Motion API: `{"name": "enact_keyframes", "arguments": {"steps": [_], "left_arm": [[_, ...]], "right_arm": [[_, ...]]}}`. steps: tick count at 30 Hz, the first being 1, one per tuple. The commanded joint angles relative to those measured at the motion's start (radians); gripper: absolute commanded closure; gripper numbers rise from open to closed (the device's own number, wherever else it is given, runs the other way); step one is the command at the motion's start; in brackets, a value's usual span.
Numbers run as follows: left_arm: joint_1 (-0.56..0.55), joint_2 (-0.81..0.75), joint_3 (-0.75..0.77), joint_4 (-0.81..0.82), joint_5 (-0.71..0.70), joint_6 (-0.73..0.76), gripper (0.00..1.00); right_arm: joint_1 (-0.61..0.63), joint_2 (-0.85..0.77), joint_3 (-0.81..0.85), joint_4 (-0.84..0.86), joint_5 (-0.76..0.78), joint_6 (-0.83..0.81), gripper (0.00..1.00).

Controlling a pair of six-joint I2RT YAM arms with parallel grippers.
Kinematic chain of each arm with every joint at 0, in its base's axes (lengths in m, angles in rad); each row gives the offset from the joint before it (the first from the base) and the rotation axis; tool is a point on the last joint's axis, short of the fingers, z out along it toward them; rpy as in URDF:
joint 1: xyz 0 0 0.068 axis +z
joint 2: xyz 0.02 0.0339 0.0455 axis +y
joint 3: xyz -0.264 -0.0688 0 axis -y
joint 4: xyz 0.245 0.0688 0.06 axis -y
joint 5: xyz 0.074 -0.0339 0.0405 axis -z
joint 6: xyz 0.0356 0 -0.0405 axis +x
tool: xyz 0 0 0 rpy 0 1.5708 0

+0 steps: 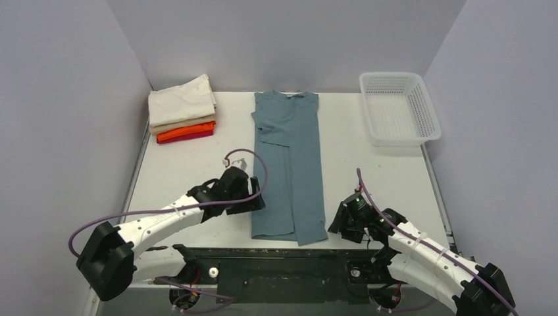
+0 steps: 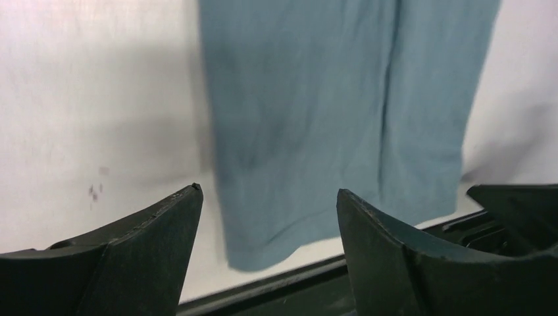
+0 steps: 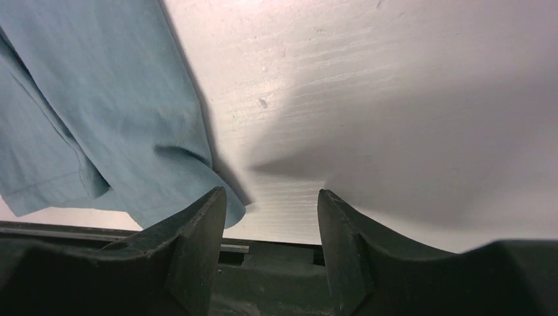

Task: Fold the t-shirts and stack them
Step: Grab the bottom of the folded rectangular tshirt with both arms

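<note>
The teal-blue t-shirt (image 1: pixel 289 164) lies in the middle of the table, folded lengthwise into a long strip with its collar at the far end and its hem near the front edge. It also shows in the left wrist view (image 2: pixel 329 112) and the right wrist view (image 3: pixel 99 118). A stack of folded t-shirts (image 1: pixel 183 108), cream and tan over orange and red, sits at the far left. My left gripper (image 1: pixel 256 201) is open and empty, just left of the strip's lower part. My right gripper (image 1: pixel 337 222) is open and empty, just right of the strip's near right corner.
A white mesh basket (image 1: pixel 398 108) stands at the far right corner. A black rail (image 1: pixel 276 253) runs along the table's front edge between the arm bases. Grey walls close in the left, back and right sides.
</note>
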State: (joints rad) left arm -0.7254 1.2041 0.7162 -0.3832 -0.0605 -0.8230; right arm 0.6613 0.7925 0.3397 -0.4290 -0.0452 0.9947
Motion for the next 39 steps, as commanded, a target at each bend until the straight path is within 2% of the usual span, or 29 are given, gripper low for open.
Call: {"name": "enact_keyframes", "arguments": {"steps": [1, 6, 11, 16, 19, 25, 28, 30, 32, 33, 35, 39], "left_arm": [[-0.091, -0.182, -0.093, -0.104, -0.091, -0.160, 0.19], [-0.111, -0.286, -0.209, -0.136, -0.067, -0.204, 0.28], [-0.130, -0.266, -0.260, -0.110, 0.001, -0.222, 0.33], [-0.142, -0.255, -0.296, -0.106, -0.004, -0.228, 0.33], [-0.140, -0.244, -0.322, -0.026, 0.028, -0.234, 0.34], [-0.140, -0.198, -0.347, 0.046, 0.026, -0.240, 0.39], [-0.141, -0.173, -0.348, 0.103, 0.041, -0.235, 0.41], [-0.141, -0.152, -0.350, 0.136, 0.056, -0.233, 0.47], [-0.140, -0.122, -0.351, 0.157, 0.060, -0.229, 0.76], [-0.140, -0.117, -0.347, 0.153, 0.075, -0.227, 0.96], [-0.142, -0.116, -0.345, 0.117, 0.102, -0.215, 1.00], [-0.163, -0.209, -0.393, 0.066, 0.140, -0.243, 1.00]], "right_arm": [[-0.005, 0.023, -0.038, 0.077, -0.080, 0.021, 0.52], [-0.001, 0.043, -0.083, 0.145, -0.137, 0.037, 0.61], [0.009, 0.042, -0.100, 0.159, -0.163, 0.052, 0.76], [0.017, 0.034, -0.119, 0.171, -0.181, 0.068, 0.78], [0.028, 0.044, -0.133, 0.211, -0.192, 0.089, 0.79], [0.040, 0.073, -0.148, 0.252, -0.185, 0.112, 0.87], [0.042, 0.079, -0.155, 0.261, -0.178, 0.120, 0.96], [0.044, 0.074, -0.161, 0.266, -0.172, 0.127, 1.00], [0.048, 0.060, -0.165, 0.262, -0.165, 0.133, 1.00], [0.048, 0.053, -0.166, 0.256, -0.162, 0.135, 1.00], [0.055, 0.023, -0.166, 0.229, -0.157, 0.139, 1.00], [0.077, -0.045, -0.167, 0.154, -0.149, 0.142, 1.00]]}}
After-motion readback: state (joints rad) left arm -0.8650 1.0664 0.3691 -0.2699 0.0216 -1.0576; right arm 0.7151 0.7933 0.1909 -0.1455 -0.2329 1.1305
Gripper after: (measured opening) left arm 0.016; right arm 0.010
